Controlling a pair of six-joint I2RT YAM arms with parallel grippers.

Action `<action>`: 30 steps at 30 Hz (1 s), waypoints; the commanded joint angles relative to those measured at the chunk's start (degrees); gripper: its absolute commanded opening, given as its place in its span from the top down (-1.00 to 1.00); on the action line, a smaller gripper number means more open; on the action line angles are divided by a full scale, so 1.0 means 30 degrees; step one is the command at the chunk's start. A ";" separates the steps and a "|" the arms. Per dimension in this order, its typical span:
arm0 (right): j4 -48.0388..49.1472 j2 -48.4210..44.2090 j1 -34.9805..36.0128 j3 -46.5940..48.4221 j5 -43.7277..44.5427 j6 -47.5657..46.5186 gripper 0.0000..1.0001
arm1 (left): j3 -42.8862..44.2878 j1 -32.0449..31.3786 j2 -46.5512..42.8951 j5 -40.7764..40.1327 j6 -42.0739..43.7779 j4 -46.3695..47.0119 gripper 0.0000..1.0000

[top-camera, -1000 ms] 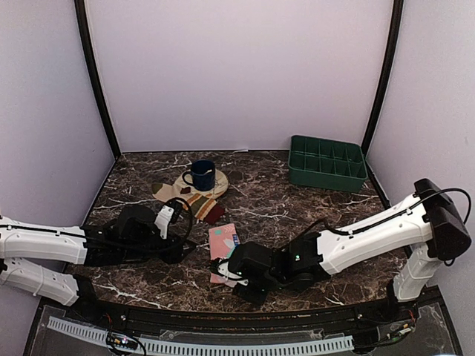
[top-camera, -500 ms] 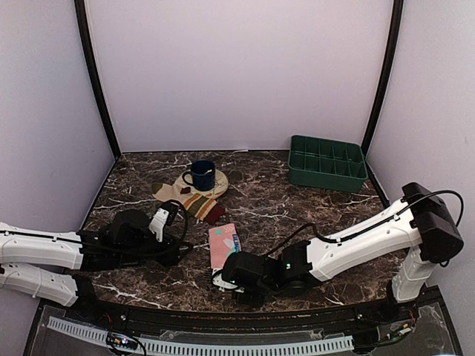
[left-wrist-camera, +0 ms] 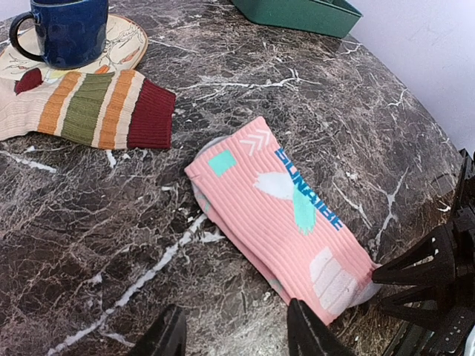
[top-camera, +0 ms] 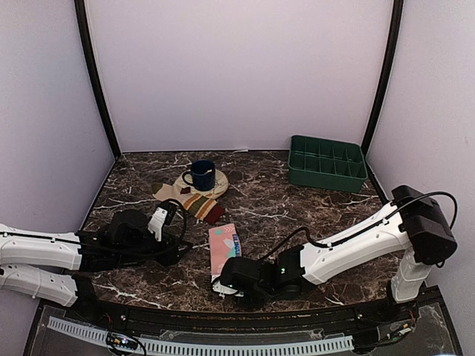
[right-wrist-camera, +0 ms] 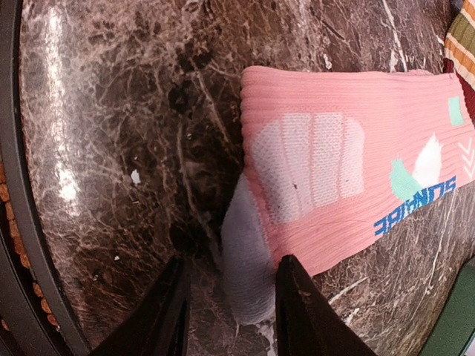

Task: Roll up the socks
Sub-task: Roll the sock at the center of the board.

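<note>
Your right gripper (right-wrist-camera: 231, 315) hangs low over the near edge of the table (top-camera: 297, 208), its two fingers apart. The grey tip of the pink sock (right-wrist-camera: 356, 170) lies between them: the right-hand finger is just beside it, the other stands clear, and nothing is clamped. Seen from the top camera, this sock lies flat with its long axis running nearly 6 to 12 o'clock. The grey tip is at 6, at the gripper, and the chevron-marked end points to 12, leaning slightly toward 11. It is ribbed pink with pale mint and white patches, a paler mesh panel near the grey tip and blue lettering along one edge. Your left gripper (left-wrist-camera: 236, 337) sits at about 9 o'clock from the sock, fingers spread with nothing between them, and hovers over bare marble without touching either sock. The striped sock (top-camera: 197, 202) lies at about 11 o'clock from the pink one, apart from it, its long axis running 10 to 4 o'clock and its maroon end pointing to 4. It is cream with orange and green bands and a small maroon patch. Its far edge meets the round tan coaster (top-camera: 219, 180), which carries a dark blue mug (top-camera: 200, 174). A green compartment tray (top-camera: 327, 163) sits far off at 2 o'clock.
</note>
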 commanded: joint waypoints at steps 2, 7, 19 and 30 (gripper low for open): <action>0.0491 0.0473 -0.0056 -0.0502 0.0250 -0.0271 0.35 | -0.0360 -0.0079 -0.0499 -0.0152 0.0236 0.0571 0.02; 0.0762 0.0520 -0.0458 -0.0874 -0.0038 -0.0371 0.51 | -0.0499 -0.0090 -0.0537 -0.0008 0.0390 0.0822 0.02; 0.0669 0.0658 -0.1696 -0.0602 -0.1710 -0.0927 1.00 | -0.0458 -0.0091 0.0049 0.0584 0.0851 0.1587 0.03; -0.2187 0.0127 -0.3450 0.2073 -0.6353 -0.0335 1.00 | -0.0624 -0.0105 0.1214 0.1842 0.1040 0.2823 0.00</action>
